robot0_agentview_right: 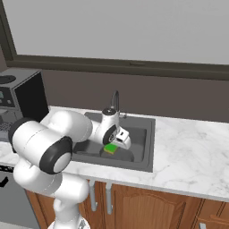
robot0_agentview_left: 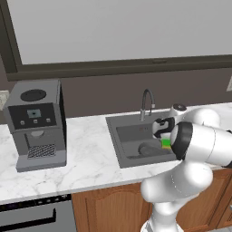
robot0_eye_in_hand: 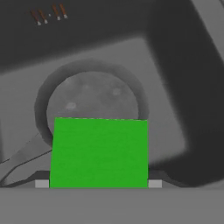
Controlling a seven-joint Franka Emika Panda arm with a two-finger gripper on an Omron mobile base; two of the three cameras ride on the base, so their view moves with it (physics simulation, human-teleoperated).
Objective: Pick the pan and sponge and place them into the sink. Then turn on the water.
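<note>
Sponge held over the sink
My gripper (robot0_agentview_right: 112, 145) clamps the green sponge (robot0_eye_in_hand: 99, 152) between its fingers, above the pan (robot0_eye_in_hand: 92, 103) lying inside the dark sink (robot0_agentview_left: 118, 144) below the faucet (robot0_agentview_left: 147, 102).

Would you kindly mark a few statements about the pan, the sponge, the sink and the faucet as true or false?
1. The pan lies in the sink. True.
2. The sponge rests on the counter beside the coffee machine. False: it sits between the gripper fingers, above the sink.
3. Water runs from the faucet. False: no stream shows.
4. The coffee machine stands left of the sink in the left base view. True.
</note>
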